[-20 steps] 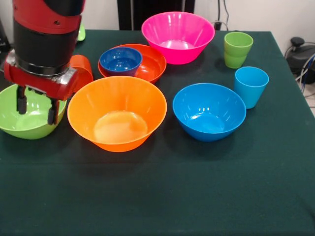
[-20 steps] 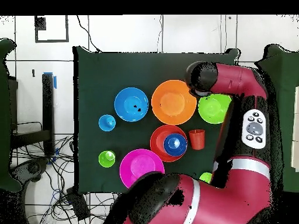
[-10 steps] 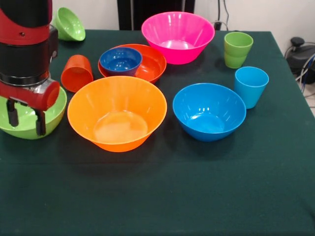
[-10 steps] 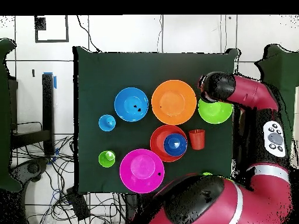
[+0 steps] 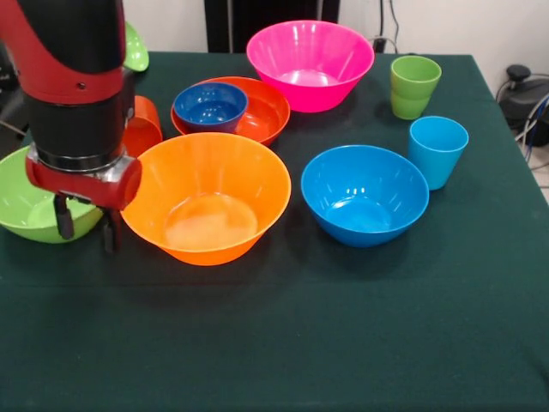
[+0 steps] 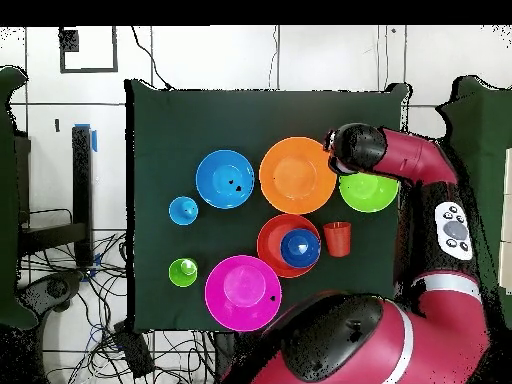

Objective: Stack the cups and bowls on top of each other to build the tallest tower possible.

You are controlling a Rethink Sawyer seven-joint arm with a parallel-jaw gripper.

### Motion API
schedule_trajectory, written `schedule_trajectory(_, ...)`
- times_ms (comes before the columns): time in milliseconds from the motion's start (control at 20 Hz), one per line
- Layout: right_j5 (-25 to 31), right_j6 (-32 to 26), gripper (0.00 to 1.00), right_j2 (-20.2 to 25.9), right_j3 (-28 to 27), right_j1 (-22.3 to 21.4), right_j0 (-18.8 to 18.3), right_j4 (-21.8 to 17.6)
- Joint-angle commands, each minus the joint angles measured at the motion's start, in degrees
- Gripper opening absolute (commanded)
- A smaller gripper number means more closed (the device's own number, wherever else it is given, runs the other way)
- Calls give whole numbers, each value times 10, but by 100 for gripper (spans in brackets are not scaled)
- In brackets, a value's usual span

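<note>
Green tablecloth [image 5: 343,343], bare near edge

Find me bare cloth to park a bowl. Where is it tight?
Free: the wide strip of table in front of the large orange bowl and blue bowl. Crowded: the gripper hangs between the lime green bowl and large orange bowl.

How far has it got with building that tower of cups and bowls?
Barely started. The only nesting visible is the small dark blue bowl sitting inside the red-orange bowl. The gripper hangs open and empty between the lime green bowl and the large orange bowl. Everything else stands apart, unstacked.
</note>
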Motion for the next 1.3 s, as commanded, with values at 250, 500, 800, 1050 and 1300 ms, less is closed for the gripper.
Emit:
schedule_trajectory(250, 43, -150, 100, 39, 2, 19, 40, -79)
schedule_trajectory(500, 214, -100, 100, 4, -32, 26, 64, -48)
schedule_trajectory(800, 331, -76, 100, 1, 23, -44, 62, -8)
schedule_trajectory(1050, 353, -63, 100, 9, 19, -52, 60, -9)
schedule_trajectory(1300, 363, -59, 100, 15, 6, -46, 59, -18)
